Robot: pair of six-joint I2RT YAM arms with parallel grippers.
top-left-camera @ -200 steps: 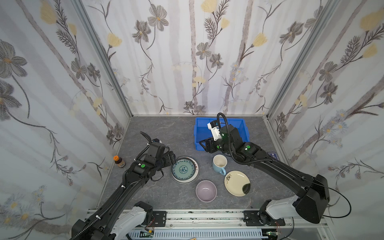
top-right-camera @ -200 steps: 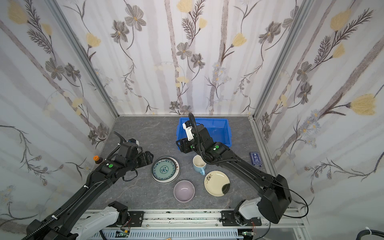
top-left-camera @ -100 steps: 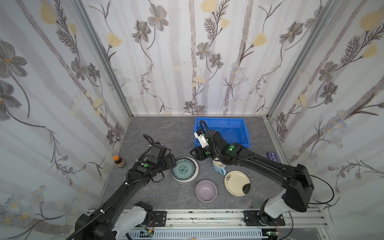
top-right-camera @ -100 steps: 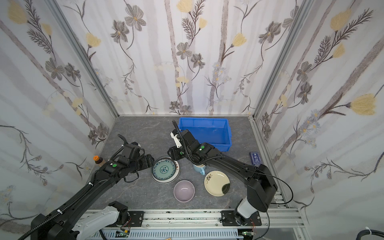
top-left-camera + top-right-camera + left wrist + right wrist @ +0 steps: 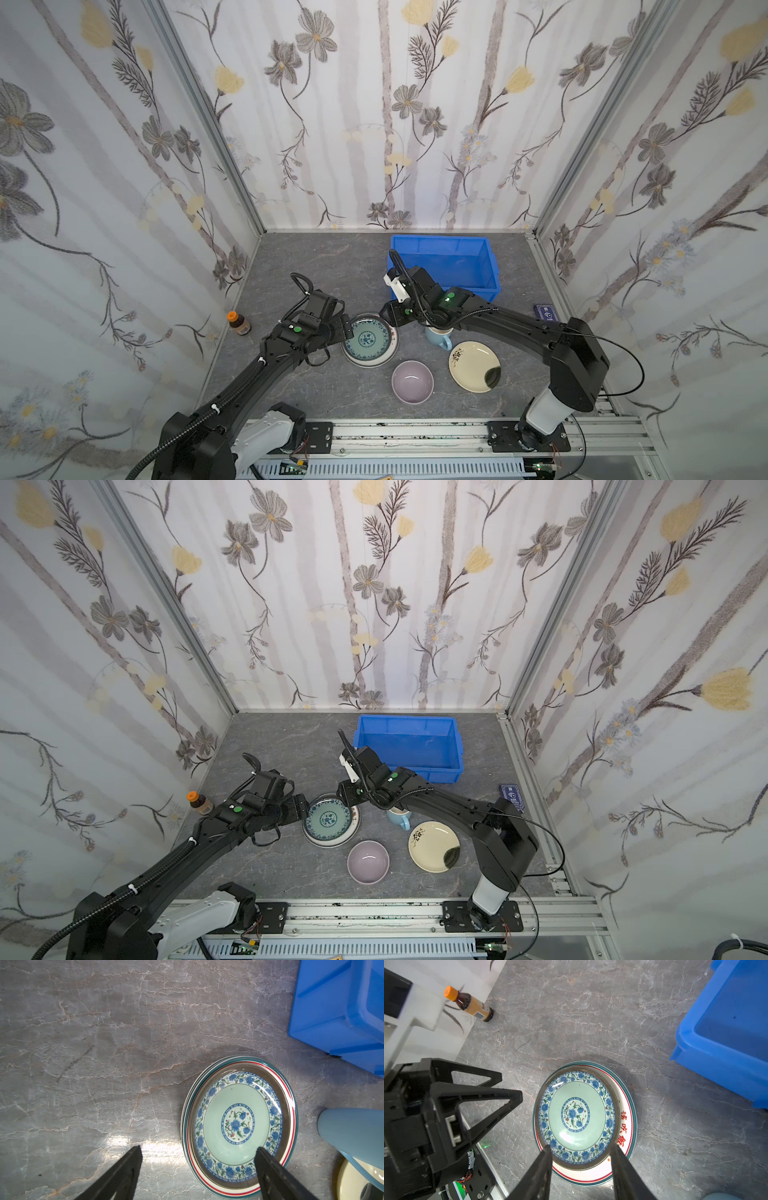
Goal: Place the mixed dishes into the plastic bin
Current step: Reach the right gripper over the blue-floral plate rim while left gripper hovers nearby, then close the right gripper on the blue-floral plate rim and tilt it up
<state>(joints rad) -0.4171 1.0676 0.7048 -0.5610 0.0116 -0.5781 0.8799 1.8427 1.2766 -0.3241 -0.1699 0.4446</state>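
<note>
Teal-patterned plates [image 5: 369,340] [image 5: 330,820] lie stacked mid-table; the top one [image 5: 576,1115] rests off-centre on a wider plate with red characters [image 5: 623,1126]. My left gripper [image 5: 347,328] [image 5: 197,1153] is open at the stack's left edge, one finger over the table and one over the plate [image 5: 239,1124]. From the far right, my right gripper [image 5: 388,318] [image 5: 581,1151] hangs open over the stack's rim, holding nothing. The light-blue mug [image 5: 438,336] sits partly under the right arm. Nearer the front are the lilac bowl [image 5: 412,381] and cream plate [image 5: 473,366]. The blue plastic bin [image 5: 444,262] [image 5: 409,746] stands behind.
A small brown bottle with an orange cap [image 5: 239,323] [image 5: 471,1004] stands by the left wall. A small dark blue card [image 5: 545,312] lies near the right wall. The patterned walls enclose the grey table on three sides.
My right gripper has swung from above the bin leftward and down to the plate stack, its jaws narrowing. The left gripper has edged closer to the stack's left rim.
</note>
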